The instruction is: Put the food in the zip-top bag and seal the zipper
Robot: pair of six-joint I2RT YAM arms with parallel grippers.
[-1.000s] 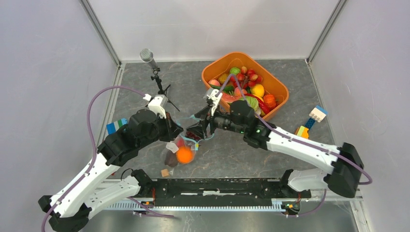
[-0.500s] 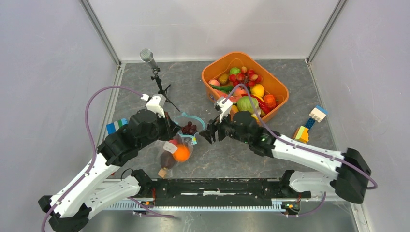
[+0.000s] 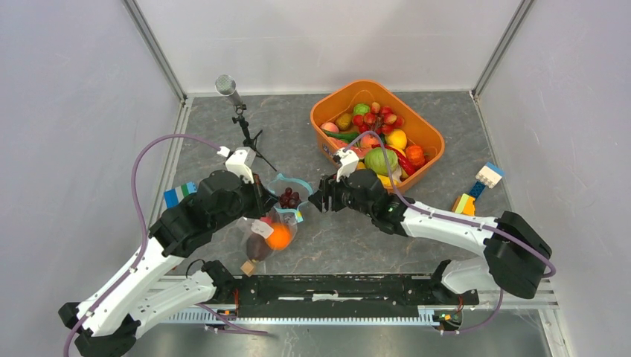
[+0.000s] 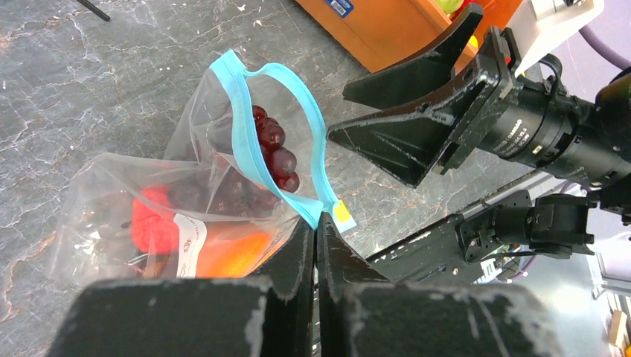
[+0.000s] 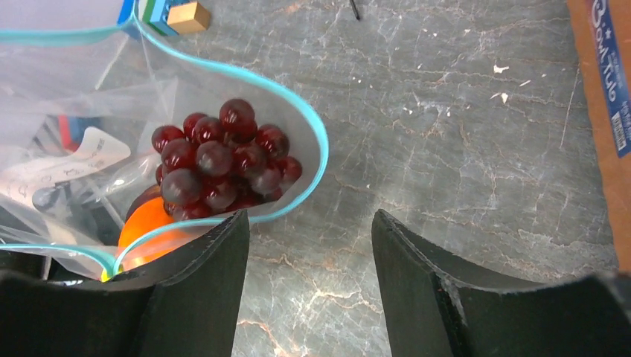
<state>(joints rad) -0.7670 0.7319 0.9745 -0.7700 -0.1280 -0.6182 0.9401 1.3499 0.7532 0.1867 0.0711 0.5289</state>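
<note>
since a second ago the right gripper [image 3: 321, 201] has pulled back from the mouth of the zip-top bag [image 3: 271, 223] and now sits just beside it, jaws apart and empty. the dark red grapes [image 5: 223, 160] are now lying just inside the opening, so that piece looks delivered. more food [image 3: 379, 141] is still in the orange bin [image 3: 424, 134], so loading probably isn't finished and sealing isn't started. the left gripper [image 4: 316, 223] is clamped together on the middle of one side of the zipper [image 4: 242, 141], holding the mouth gaping in a loop. the bag is on the table [image 3: 350, 245] between the two arms, near the left one, with an orange piece [image 3: 280, 236] deeper inside. its long axis runs diagonally: mouth toward the far right, facing the right gripper, and closed bottom toward the near left.
</note>
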